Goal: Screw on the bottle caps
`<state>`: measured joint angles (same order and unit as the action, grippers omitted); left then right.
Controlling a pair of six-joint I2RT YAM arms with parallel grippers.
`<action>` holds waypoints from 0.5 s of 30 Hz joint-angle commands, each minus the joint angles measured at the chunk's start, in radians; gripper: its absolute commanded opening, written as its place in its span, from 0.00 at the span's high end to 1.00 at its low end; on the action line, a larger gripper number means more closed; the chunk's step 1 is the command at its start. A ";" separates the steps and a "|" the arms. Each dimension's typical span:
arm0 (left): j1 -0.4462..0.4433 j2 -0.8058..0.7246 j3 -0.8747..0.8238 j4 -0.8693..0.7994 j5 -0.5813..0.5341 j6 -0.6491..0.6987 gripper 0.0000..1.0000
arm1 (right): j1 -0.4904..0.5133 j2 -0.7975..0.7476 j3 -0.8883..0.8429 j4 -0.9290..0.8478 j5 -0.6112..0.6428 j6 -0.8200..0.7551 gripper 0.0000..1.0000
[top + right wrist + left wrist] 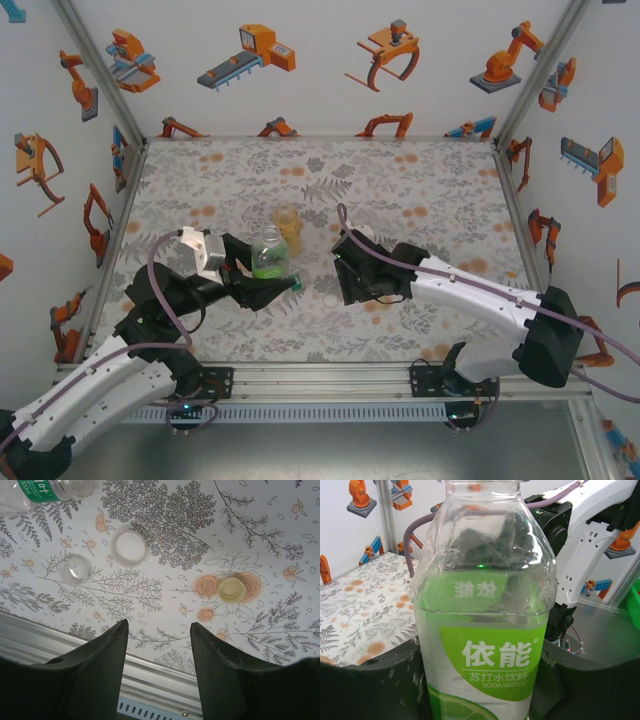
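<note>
Left gripper (481, 692): dark fingers clamped on either side of the clear plastic soda-water bottle with a lime-green label (485, 595), at label height. The bottle is upright and looks empty. Its mouth is cut off by the frame edge, so whether it is capped cannot be told.
Right gripper (159, 630): dark fingers apart with nothing between them, hovering above the floral-printed table (280, 645) near its front rail.
Caps: three lie loose on the table ahead of the right gripper. The white round plastic screw cap (129, 546) and the translucent clear round cap (74, 571) lie near each other. The pale-yellow round cap (231, 588) lies well apart on the other side. None touches a finger.
Amber bottle (287, 222): stands just behind the held bottle in the top view.
Handling, caps: judged very light, stiff and shallow, so likely to skid or flip if nudged from one side.
Where to hold: across the skirt, one finger on each opposite side, descending straight so both tips reach the table together.
Handling, bottle: the thin wall probably yields under a squeeze. No liquid adds weight to steady the bottle against twisting.
Progress: judged that no cap is picked up yet.
</note>
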<state>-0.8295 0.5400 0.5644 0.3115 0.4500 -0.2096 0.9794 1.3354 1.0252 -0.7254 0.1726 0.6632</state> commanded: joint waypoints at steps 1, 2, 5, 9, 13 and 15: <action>0.004 -0.001 0.014 0.021 0.027 0.013 1.00 | 0.008 0.010 -0.005 0.008 0.001 0.024 0.49; 0.004 -0.002 0.020 0.009 0.030 0.022 1.00 | 0.012 0.009 -0.014 0.018 0.002 0.032 0.49; 0.004 -0.009 0.018 -0.004 0.033 0.033 1.00 | 0.026 0.015 -0.039 0.067 -0.006 0.055 0.50; 0.004 -0.040 -0.012 0.013 0.028 0.021 1.00 | 0.060 0.062 -0.015 0.073 0.008 0.061 0.51; 0.004 -0.075 -0.052 0.031 -0.005 0.009 1.00 | 0.092 0.116 0.029 0.072 0.019 0.063 0.51; 0.004 -0.092 -0.078 0.068 -0.018 -0.005 1.00 | 0.113 0.140 0.048 0.077 0.024 0.064 0.51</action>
<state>-0.8295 0.4671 0.5167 0.3195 0.4545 -0.2012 1.0672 1.4548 1.0237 -0.6621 0.1761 0.7105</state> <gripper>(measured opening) 0.540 0.492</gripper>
